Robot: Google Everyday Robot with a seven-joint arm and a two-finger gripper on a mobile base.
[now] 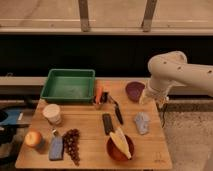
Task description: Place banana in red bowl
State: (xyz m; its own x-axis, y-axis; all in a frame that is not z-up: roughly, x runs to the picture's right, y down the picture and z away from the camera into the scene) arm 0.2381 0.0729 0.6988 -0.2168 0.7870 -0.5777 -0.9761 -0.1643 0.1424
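The banana (121, 141) is pale yellow and lies across the red bowl (112, 150), resting in it with its ends over the rim. The bowl stands near the table's front edge, right of the middle. My gripper (149, 98) is at the lower end of the white arm (167, 70). It hangs over the table's right side next to the purple bowl, well behind and to the right of the red bowl. It is apart from the banana.
On the wooden table (90, 127) are a green tray (69, 85), white cup (52, 113), apple (33, 138), blue sponge (56, 148), grapes (72, 144), black bar (107, 123), black utensil (117, 113), orange item (99, 94), purple bowl (134, 91) and grey cloth (142, 122).
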